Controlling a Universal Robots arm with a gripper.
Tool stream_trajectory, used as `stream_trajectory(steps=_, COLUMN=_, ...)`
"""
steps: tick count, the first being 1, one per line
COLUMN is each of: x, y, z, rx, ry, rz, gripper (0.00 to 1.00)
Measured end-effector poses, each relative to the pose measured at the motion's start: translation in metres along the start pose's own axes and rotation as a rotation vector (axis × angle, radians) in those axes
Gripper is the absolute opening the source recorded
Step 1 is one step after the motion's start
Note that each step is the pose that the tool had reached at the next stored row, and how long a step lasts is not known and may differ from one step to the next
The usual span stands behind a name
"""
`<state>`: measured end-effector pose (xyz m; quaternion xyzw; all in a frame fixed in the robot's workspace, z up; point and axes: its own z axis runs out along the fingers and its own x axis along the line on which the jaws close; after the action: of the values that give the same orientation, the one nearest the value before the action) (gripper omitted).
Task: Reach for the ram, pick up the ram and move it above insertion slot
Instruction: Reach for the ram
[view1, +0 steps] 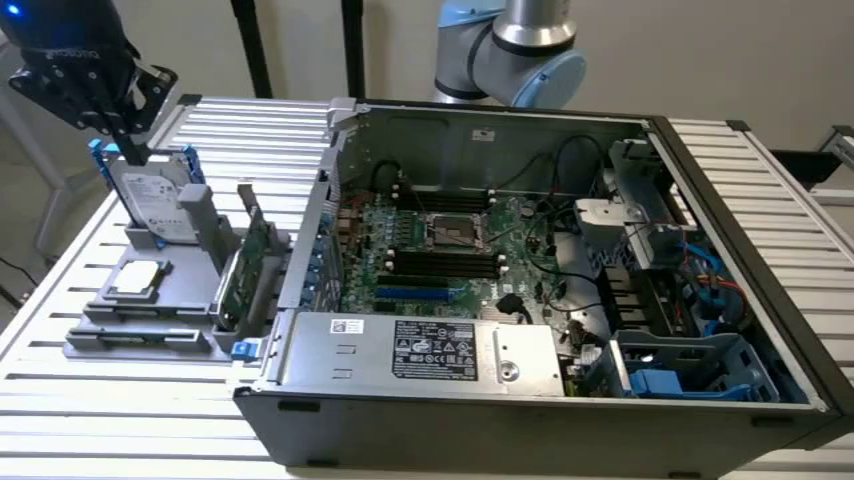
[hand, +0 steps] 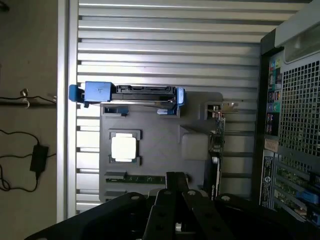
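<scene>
As seen from both cameras, counted one gripper, hanging well above one grey fixture tray on the slatted table. Judged claw drawn shut, fingertips together, nothing held. Located one ram, the narrow green stick, lying flat in its groove at the tray end opposite one upright hard drive with blue rails; untouched, well below the claw. Logged one square processor lying flat between drive and ram. Noted one taller green expansion card standing on edge in tray, on its side nearest one open computer case. Inside case, recorded one motherboard with several black memory slots, number not countable. Beyond the table edge, spotted one power brick on its cable.
</scene>
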<state>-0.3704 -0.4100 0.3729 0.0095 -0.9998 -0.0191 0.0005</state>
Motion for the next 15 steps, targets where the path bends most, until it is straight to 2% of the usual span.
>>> stream_trajectory(steps=2, x=0.000, y=-0.0065, z=-0.0002, rx=-0.0001, ry=-0.0001, rz=0.000, gripper=0.11)
stream_trajectory(steps=15, x=0.002, y=-0.0657, z=0.0037, rx=0.0001, ry=-0.0002, rz=0.000, gripper=0.11)
